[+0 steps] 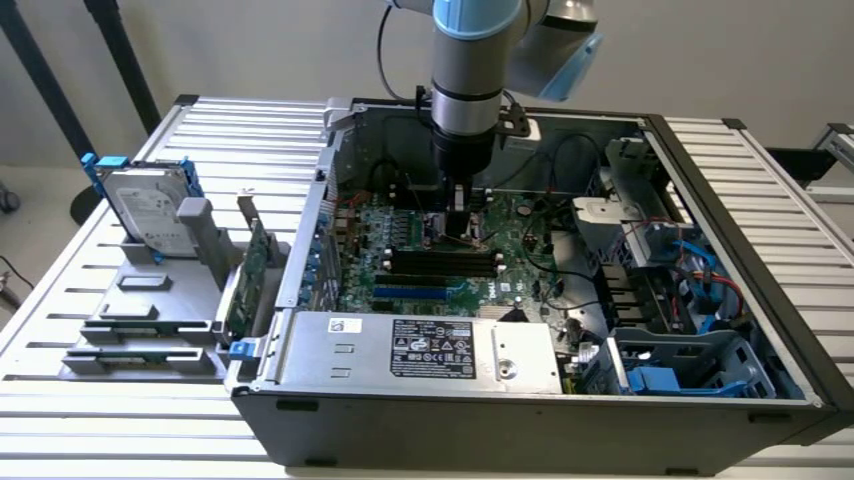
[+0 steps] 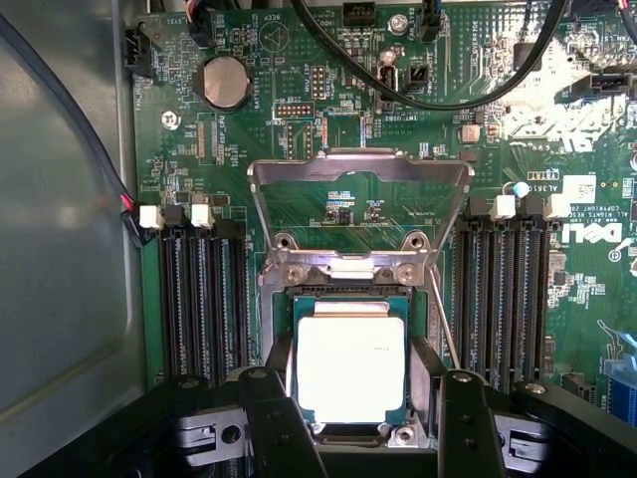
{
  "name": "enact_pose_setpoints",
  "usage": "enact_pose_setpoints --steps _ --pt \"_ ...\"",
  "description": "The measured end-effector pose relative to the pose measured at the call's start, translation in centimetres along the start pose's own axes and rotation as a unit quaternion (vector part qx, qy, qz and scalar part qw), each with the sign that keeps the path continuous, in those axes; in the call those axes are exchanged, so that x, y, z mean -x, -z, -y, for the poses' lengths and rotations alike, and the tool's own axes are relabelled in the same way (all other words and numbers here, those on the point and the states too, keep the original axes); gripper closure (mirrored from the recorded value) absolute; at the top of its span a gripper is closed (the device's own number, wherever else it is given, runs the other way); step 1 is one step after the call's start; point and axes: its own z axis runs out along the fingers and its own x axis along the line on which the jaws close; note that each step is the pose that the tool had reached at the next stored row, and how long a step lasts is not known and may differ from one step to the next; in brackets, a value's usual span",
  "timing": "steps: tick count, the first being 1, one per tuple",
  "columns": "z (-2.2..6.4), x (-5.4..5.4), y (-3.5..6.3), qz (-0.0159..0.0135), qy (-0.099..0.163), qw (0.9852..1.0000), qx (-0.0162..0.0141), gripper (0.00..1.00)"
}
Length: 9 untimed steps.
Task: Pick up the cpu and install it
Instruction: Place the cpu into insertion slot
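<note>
The cpu [image 2: 350, 363], a small square chip with a dull silver top and green rim, sits squarely over the socket [image 2: 348, 291] on the green motherboard [image 2: 299, 100]. My gripper [image 2: 353, 383] is lowered inside the computer case, and its black fingers [image 2: 279, 418] flank the chip on two opposite sides and press against its edges. The socket's metal load plate [image 2: 358, 169] stands raised behind the chip. In the exterior view the gripper [image 1: 461, 228] points straight down at the board's middle. Whether the chip rests fully in the socket I cannot tell.
Memory slots [image 2: 204, 299] run along both sides of the socket and black cables [image 2: 438, 95] cross the board beyond it. The case holds a silver power supply [image 1: 427, 350] and blue drive bays [image 1: 681, 380]. On the exterior view's left stand a hard drive [image 1: 147, 210] and a green card [image 1: 247, 275].
</note>
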Motion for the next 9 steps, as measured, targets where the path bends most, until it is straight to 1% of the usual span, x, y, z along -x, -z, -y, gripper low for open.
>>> enact_pose_setpoints --steps 9 --pt "0.01 -0.03 -0.18 0.0012 0.000 1.0000 0.0001 0.45"
